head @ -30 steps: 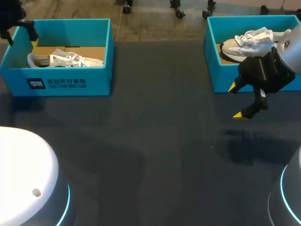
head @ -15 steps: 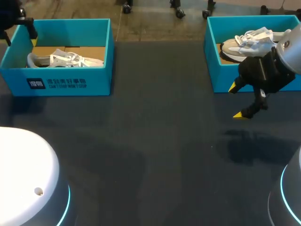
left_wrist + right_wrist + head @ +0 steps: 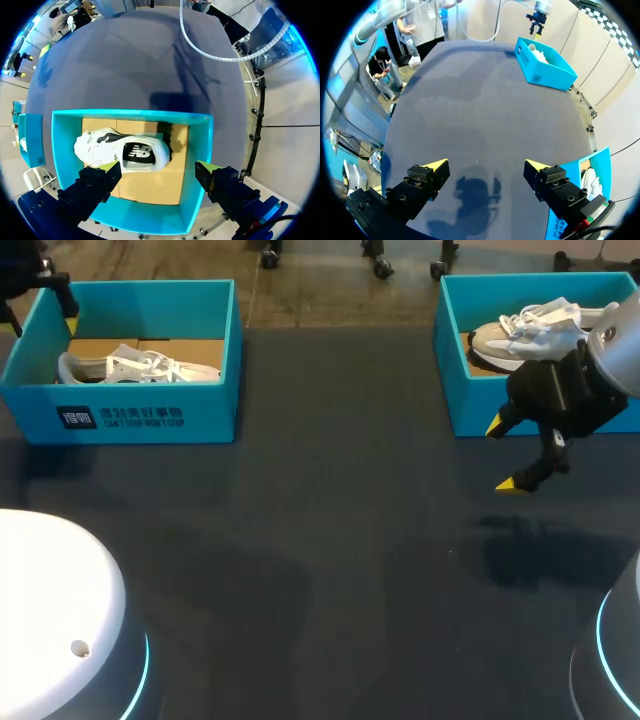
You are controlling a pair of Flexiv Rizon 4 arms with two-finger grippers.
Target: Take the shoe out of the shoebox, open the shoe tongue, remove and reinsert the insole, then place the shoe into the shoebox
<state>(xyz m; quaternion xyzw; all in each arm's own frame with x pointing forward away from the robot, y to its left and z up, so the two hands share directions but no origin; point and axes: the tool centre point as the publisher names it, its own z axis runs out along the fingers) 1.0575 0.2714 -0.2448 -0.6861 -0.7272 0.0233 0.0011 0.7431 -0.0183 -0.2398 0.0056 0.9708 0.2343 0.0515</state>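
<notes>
Shoebox [image 3: 215, 405] front bears white print, seemingly a logo and text.

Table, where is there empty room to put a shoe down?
The wide dark table between the left shoebox and right shoebox is bare. It's crowded in front of the right shoebox, where the right end effector hangs, and inside both boxes, which hold shoes.
</notes>
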